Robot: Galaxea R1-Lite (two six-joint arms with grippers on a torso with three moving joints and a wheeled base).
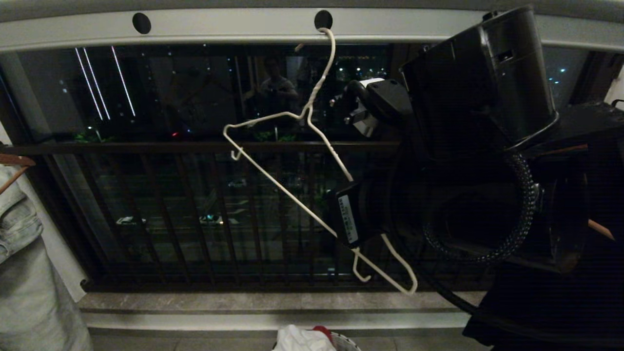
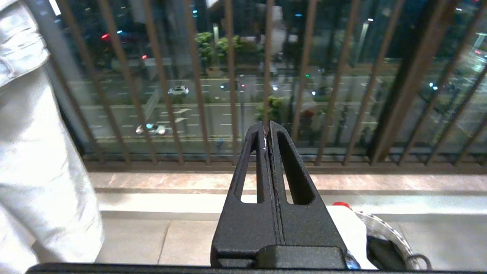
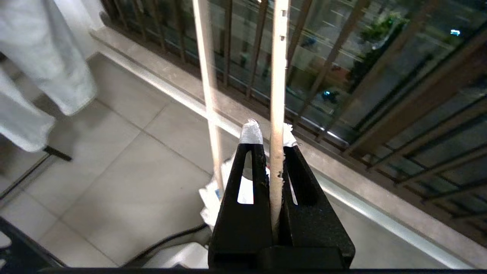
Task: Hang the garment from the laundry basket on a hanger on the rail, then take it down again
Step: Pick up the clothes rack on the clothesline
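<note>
A thin white wire hanger (image 1: 312,109) hangs tilted with its hook in a round hole of the pale grey rail (image 1: 234,27). My right gripper (image 1: 352,214) is shut on the hanger's sloping arm, low on its right side. In the right wrist view the wire (image 3: 277,114) runs between the taped fingertips of that gripper (image 3: 268,133). The white garment (image 1: 300,339) lies bunched in the laundry basket (image 1: 347,342) on the floor below, also visible as the garment (image 2: 352,230) beside my left gripper (image 2: 267,127), which is parked low and shut on nothing.
A dark barred balcony railing (image 1: 195,146) and a stone ledge (image 1: 273,302) stand behind the hanger. Pale clothing (image 1: 24,273) on a wooden hanger (image 1: 14,161) hangs at the left, a black garment (image 1: 536,302) at the right. A red cloth (image 1: 321,331) lies in the basket.
</note>
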